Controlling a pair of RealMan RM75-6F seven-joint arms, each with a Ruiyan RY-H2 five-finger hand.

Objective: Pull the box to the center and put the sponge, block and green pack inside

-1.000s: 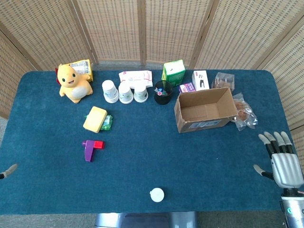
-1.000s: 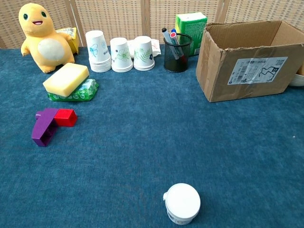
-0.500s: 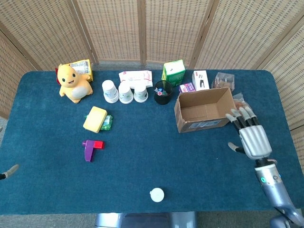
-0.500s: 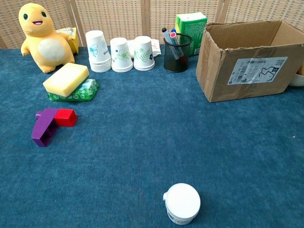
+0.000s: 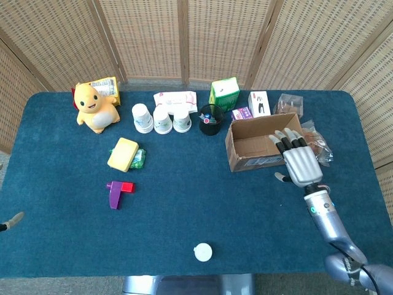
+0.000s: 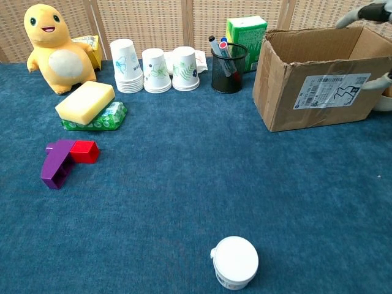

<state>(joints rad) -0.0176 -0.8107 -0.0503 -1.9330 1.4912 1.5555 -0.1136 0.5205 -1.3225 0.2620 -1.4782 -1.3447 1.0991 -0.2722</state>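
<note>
The open cardboard box [image 5: 261, 146] [image 6: 318, 86] stands at the right of the table. My right hand [image 5: 296, 160] hovers over its near right corner, fingers spread and holding nothing; its fingertips [image 6: 362, 13] show at the chest view's top right. A yellow sponge [image 5: 123, 153] [image 6: 85, 101] lies on top of the green pack [image 5: 139, 158] [image 6: 105, 117] at the left. The purple and red block [image 5: 117, 192] [image 6: 64, 160] sits nearer the front. Only a small tip of my left hand [image 5: 11, 220] shows at the left edge.
A yellow plush toy [image 5: 94, 109], three stacks of paper cups [image 5: 162, 118], a black pen holder [image 5: 210, 119], a green carton [image 5: 224, 93] and small packets line the back. A clear snack bag [image 5: 318, 148] lies right of the box. A small white tub with a lid [image 5: 202, 252] sits near the front edge.
My right hand has moved from the table's front right up and left, over the box's near right corner. Nothing else has shifted.
</note>
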